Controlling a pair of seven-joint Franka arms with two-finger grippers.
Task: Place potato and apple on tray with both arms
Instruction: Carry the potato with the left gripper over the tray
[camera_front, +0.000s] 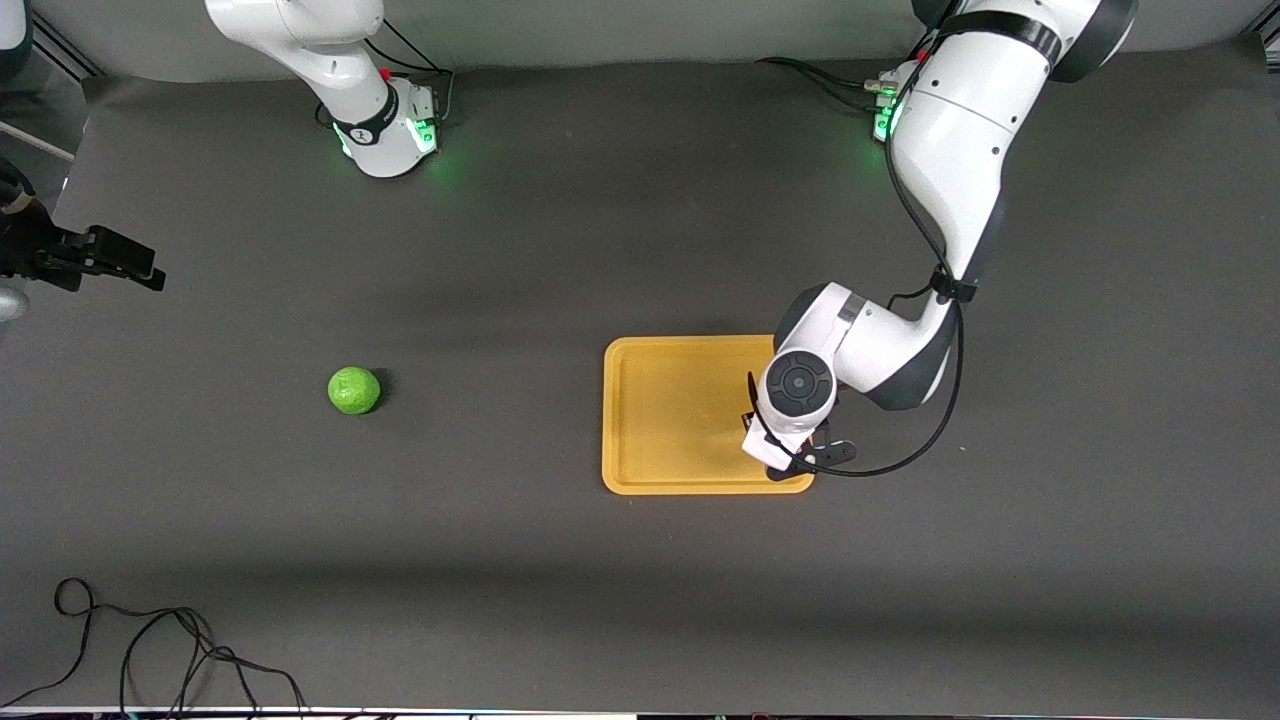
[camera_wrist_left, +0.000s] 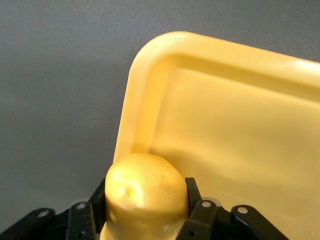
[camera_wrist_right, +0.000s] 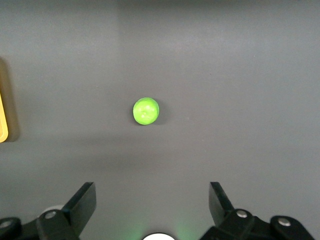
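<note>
My left gripper (camera_wrist_left: 146, 200) is shut on the yellow-orange potato (camera_wrist_left: 142, 182), with a black finger (camera_wrist_left: 192, 192) on each side. It hangs over a corner of the orange-yellow tray (camera_wrist_left: 240, 125). In the front view the left hand (camera_front: 795, 440) covers the tray's (camera_front: 670, 420) corner nearest the camera, at the left arm's end; the potato is hidden there. The green apple (camera_front: 354, 390) lies on the mat toward the right arm's end. My right gripper (camera_wrist_right: 152, 192) is open and empty, high over the mat, and the apple (camera_wrist_right: 146, 111) shows well below it.
A black device (camera_front: 100, 258) juts in at the right arm's end of the table. A loose black cable (camera_front: 180, 640) lies at the edge nearest the camera. The tray's edge (camera_wrist_right: 3, 117) shows in the right wrist view. The mat is dark grey.
</note>
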